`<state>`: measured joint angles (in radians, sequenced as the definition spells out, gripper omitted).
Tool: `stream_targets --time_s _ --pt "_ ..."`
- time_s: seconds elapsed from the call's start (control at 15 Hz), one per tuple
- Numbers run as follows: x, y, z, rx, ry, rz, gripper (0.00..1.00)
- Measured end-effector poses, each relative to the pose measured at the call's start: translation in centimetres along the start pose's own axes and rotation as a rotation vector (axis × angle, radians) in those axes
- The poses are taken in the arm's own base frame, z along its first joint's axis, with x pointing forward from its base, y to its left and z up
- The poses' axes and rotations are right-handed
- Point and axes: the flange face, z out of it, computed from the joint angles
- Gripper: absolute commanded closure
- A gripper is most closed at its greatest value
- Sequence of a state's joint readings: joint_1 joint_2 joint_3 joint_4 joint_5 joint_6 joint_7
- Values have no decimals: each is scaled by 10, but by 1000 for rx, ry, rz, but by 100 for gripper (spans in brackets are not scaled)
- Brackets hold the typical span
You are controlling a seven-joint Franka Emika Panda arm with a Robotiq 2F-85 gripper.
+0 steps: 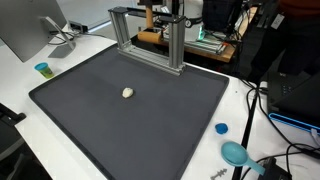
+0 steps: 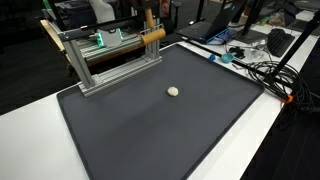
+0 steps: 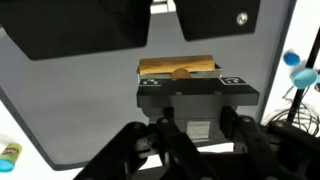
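Pincer point(image 3: 163, 38) half open, holding wooden block point(image 3: 180, 68) beside metal frame point(image 2: 115, 62), small white ball point(image 1: 127, 92) on dark mat point(image 1: 150, 125), white tabletop point(image 1: 18, 100)

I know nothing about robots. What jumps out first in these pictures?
A small pale ball lies alone near the middle of a big dark mat on a white table. At the mat's far edge stands a metal frame, with a wooden block up by one end of its top bar.
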<state>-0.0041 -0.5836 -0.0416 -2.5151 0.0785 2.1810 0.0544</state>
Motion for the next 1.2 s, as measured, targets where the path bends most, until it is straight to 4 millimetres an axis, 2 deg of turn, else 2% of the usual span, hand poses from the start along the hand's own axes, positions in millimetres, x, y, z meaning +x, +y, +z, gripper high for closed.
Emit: stream_targets --time_s 0.2,0.6,0.67,1.0,1.2 --pt "22 -18 -8 -5 71 30 54" --pt "26 -18 -4 -9 63 37 54" --pt "27 -18 -4 -9 63 37 79" --pt "29 -21 0 -29 87 23 79" --pt "49 -36 13 -53 96 -20 79"
